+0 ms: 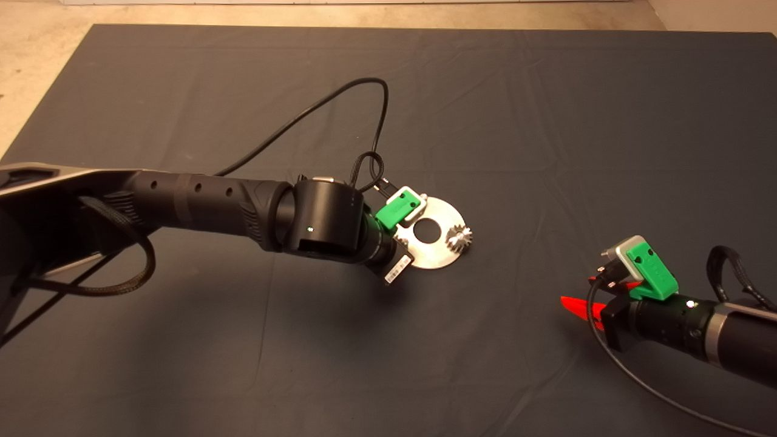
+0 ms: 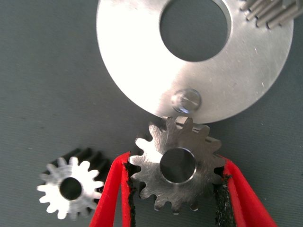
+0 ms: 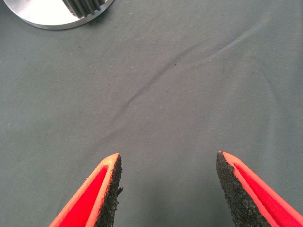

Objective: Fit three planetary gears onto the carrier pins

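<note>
The round silver carrier plate [image 1: 438, 233] lies mid-mat; it also shows in the left wrist view [image 2: 227, 80]. One planetary gear [image 1: 459, 238] sits on a pin at its right edge. My left gripper [image 2: 176, 189] is over the plate's left side, shut on a second gear [image 2: 177, 165], held just beside a bare carrier pin [image 2: 186, 100]. A third gear [image 2: 71, 187] lies on the mat beside the held one. My right gripper [image 1: 580, 306] is open and empty at the lower right, and its wrist view [image 3: 168, 163] shows the plate's edge [image 3: 47, 16].
A black cable [image 1: 340, 109] loops over the mat behind the left arm. The left arm hides the plate's left part in the head view. The mat [image 1: 546, 121] ends at a pale floor [image 1: 36, 73] at the back left.
</note>
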`<action>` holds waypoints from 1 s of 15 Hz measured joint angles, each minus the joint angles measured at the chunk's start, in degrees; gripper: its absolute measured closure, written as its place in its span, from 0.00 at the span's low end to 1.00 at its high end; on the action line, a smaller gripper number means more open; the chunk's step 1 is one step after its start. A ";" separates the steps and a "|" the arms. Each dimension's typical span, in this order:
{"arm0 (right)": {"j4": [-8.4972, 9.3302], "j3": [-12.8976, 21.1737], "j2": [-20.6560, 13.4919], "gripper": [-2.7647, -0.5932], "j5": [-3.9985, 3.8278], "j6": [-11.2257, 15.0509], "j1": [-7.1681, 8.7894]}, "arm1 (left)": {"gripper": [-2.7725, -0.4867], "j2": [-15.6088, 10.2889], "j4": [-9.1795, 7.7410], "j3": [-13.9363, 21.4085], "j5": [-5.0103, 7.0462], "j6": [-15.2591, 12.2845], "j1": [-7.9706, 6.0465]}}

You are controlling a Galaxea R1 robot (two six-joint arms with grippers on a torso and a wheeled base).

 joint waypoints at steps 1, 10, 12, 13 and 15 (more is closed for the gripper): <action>0.00 0.00 0.00 0.59 0.00 0.00 0.00 | 0.89 -0.11 -0.06 0.00 0.02 0.00 -0.52; 0.00 0.00 0.00 0.59 0.00 0.00 0.00 | 0.89 0.19 -0.87 -0.02 -0.11 0.00 -2.19; 0.00 0.00 0.00 0.59 0.00 -0.02 0.02 | 0.89 0.46 -0.87 -0.02 -0.04 -0.02 -2.20; 0.00 0.00 0.00 0.59 0.02 0.00 0.02 | 0.89 0.78 -0.87 -0.02 -0.11 -0.02 -2.19; 0.00 0.00 0.00 0.59 0.00 0.00 0.03 | 0.89 1.56 -0.87 -0.02 -0.63 -0.04 -2.21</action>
